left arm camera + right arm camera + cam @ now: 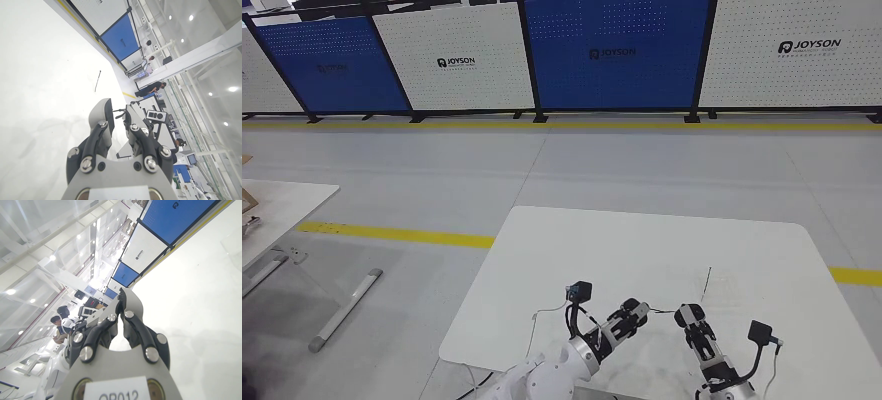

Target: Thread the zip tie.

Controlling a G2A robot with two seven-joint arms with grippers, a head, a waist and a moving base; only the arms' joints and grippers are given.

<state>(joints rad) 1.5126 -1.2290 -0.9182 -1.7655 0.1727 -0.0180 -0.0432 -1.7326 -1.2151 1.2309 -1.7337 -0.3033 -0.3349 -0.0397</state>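
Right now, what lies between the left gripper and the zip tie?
Nothing: the zip tie, seen in the left wrist view, already reaches the open left gripper's fingers.

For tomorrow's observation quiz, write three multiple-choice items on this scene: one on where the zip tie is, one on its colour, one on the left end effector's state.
1. Where is the zip tie? A. in an end effector B. on the floor C. flat on the table
2. Its colour? A. black B. yellow C. white
3. The left end effector is: A. shut on the tie B. open C. shut, empty

Answers: A, it is held by the right one; A, a dark strip on white; B, a gap shows between its fingers.
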